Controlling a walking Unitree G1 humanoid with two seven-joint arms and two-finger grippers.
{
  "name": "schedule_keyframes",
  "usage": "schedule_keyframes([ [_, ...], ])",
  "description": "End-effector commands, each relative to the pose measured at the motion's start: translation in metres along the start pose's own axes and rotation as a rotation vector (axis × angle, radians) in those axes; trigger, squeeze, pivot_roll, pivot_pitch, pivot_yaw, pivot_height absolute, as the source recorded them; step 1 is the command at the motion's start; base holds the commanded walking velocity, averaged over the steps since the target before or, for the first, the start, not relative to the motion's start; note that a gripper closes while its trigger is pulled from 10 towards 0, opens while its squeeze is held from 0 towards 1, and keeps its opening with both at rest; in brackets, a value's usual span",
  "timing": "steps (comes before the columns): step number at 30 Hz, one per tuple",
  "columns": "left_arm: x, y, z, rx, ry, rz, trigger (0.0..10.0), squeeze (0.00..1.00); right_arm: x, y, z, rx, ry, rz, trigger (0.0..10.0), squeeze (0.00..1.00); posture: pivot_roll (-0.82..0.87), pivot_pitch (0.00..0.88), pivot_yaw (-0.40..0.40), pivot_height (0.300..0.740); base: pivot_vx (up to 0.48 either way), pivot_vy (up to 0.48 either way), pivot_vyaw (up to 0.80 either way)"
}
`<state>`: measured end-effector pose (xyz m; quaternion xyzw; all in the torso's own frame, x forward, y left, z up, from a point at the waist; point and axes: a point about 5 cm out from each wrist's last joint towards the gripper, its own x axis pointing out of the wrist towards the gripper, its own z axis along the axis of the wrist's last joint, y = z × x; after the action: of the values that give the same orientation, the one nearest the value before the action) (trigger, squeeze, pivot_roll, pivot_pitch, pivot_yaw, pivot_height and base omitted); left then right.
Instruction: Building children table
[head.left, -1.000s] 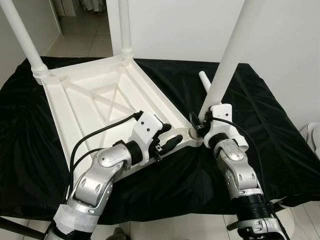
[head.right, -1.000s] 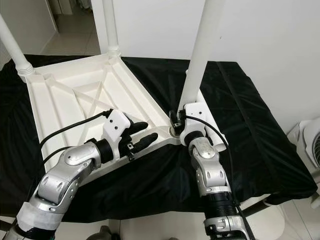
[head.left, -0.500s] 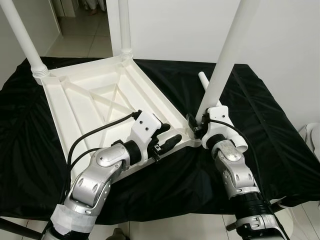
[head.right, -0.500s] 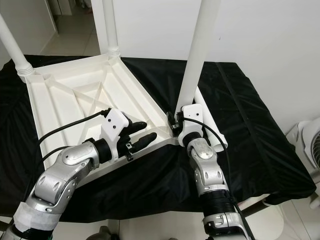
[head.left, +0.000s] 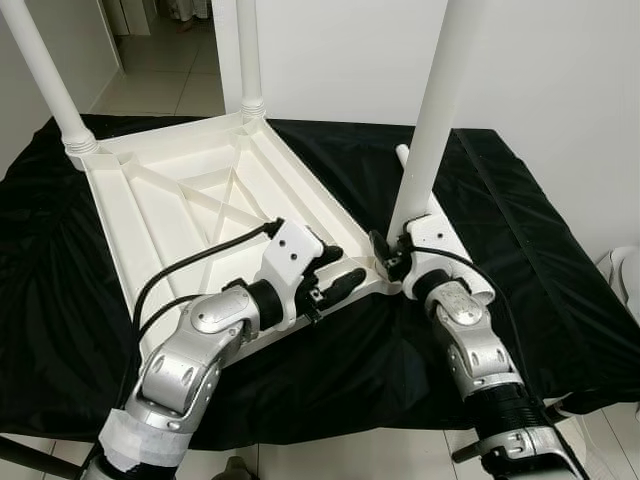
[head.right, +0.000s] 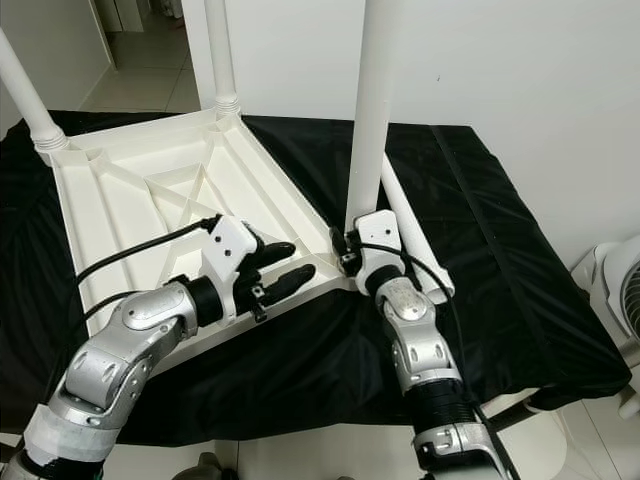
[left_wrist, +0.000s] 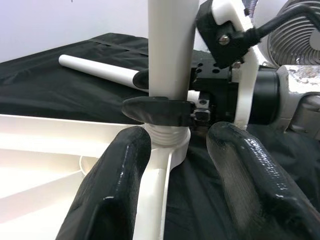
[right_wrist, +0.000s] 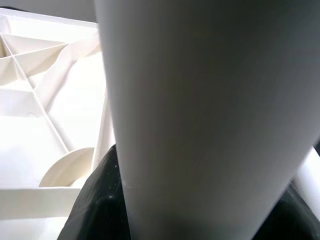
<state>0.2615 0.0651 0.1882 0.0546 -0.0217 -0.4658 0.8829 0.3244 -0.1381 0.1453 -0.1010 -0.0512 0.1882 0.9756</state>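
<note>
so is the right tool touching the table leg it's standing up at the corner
Touching. In the left wrist view the right tool has a black finger pressed across the white table leg just above the corner socket, no gap.

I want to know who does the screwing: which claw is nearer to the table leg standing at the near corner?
Right. The right claw is clamped around the table leg just above its threaded base. The left claw hovers open above the tabletop's edge beside that corner, apart from the leg.

The white plastic tabletop (head.left: 190, 215) lies upside down, ribs up, before me. Two legs (head.left: 45, 75) stand in its far corners; a third leg (head.left: 432, 110) stands upright at the near corner, seemingly in its socket. A fourth leg (head.right: 410, 235) lies beside it.
</note>
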Motion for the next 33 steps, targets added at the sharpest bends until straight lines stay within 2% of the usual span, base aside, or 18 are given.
schedule_keyframes([
  [1,0.001,-0.002,0.003,0.007,-0.002,-0.025,10.0,0.00,-0.006,0.005,-0.017,0.014,0.080,0.028,10.0,0.00,0.09,0.039,-0.033,0.740,0.000,0.000,0.00],
  [6,0.001,-0.002,0.004,0.010,-0.002,-0.026,10.0,0.00,-0.004,-0.001,-0.019,0.093,0.091,-0.005,10.0,0.00,0.09,0.043,-0.028,0.740,0.000,0.000,0.00],
  [7,0.001,-0.001,0.005,0.012,-0.002,-0.025,10.0,0.00,-0.003,-0.004,-0.020,0.145,0.099,-0.027,10.0,0.00,0.09,0.043,-0.027,0.740,0.000,0.000,0.00],
  [8,0.001,-0.001,0.005,0.012,-0.002,-0.025,10.0,0.00,-0.003,-0.004,-0.020,0.145,0.099,-0.027,10.0,0.00,0.09,0.043,-0.027,0.740,0.000,0.000,0.00],
  [11,0.001,0.000,0.006,0.016,-0.003,-0.024,10.0,0.00,-0.001,-0.007,-0.021,0.248,0.111,-0.061,10.0,0.00,0.09,0.045,-0.027,0.740,0.000,0.000,0.00],
  [19,0.001,0.000,0.006,0.016,-0.003,-0.024,10.0,0.00,-0.001,-0.007,-0.021,0.248,0.111,-0.061,10.0,0.00,0.09,0.045,-0.027,0.740,0.000,0.000,0.00],
  [20,0.001,-0.001,0.006,0.018,-0.001,-0.024,10.0,0.00,-0.002,-0.008,-0.024,0.293,0.120,-0.081,10.0,0.00,0.10,0.045,-0.029,0.740,0.000,0.000,0.00],
  [28,-0.001,-0.002,0.007,0.019,-0.002,-0.021,10.0,0.00,-0.011,-0.006,-0.031,0.318,0.110,-0.123,10.0,0.00,0.10,0.042,-0.031,0.740,0.000,0.000,0.00],
  [30,-0.001,-0.002,0.007,0.018,-0.002,-0.021,10.0,0.00,-0.014,-0.004,-0.032,0.308,0.098,-0.125,10.0,0.00,0.10,0.041,-0.030,0.740,0.000,0.000,0.00],
  [33,0.000,-0.001,0.007,0.019,-0.001,-0.023,10.0,0.00,-0.017,0.005,-0.026,0.212,0.047,-0.099,10.0,0.00,0.10,0.040,-0.027,0.740,0.000,0.000,0.00],
])
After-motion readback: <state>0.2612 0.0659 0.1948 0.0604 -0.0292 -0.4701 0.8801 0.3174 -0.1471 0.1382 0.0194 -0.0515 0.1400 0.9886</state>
